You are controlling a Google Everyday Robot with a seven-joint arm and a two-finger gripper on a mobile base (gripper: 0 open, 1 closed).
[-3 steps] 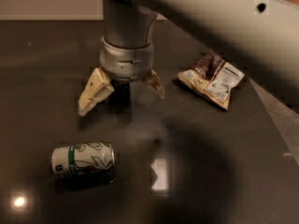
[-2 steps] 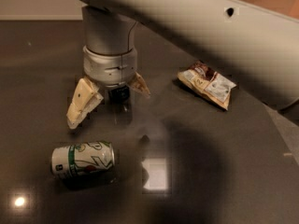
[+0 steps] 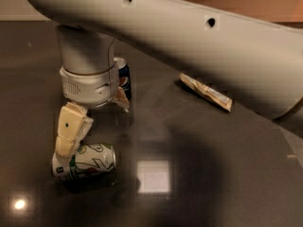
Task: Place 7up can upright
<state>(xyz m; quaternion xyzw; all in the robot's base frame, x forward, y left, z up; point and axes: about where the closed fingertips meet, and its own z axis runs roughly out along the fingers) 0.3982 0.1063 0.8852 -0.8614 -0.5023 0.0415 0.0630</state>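
7up can [image 3: 85,161] lies on its side on the desk [image 3: 218,183], long axis roughly left-right in the camera view. Not yet upright. Which end is the top: cannot tell.

End effector [image 3: 93,126] sits just above and behind the can, spread wide, holding nothing. The near finger [image 3: 70,132] overlaps the can's left end, but contact can't be confirmed. The far finger [image 3: 120,100] is behind the can, on the side of the Pepsi can [image 3: 124,77], which stands upright behind the 7up can and is half hidden by the wrist. A snack packet [image 3: 206,92] lies well to the right of the 7up can and behind it.

Risks (judgement):
- The can is round and the desk glossy, so a one-sided nudge from the near finger would roll it away before the jaws close.
- A grip near one end could let the can pivot or slip while it is tipped up.
- The far finger swings close to the Pepsi can and could knock it over.

Markings: 7up can has green swirled lettering on white and a red dot. Text not cleanly legible. Pepsi can shows the red-white-blue globe. Packet print is unreadable.
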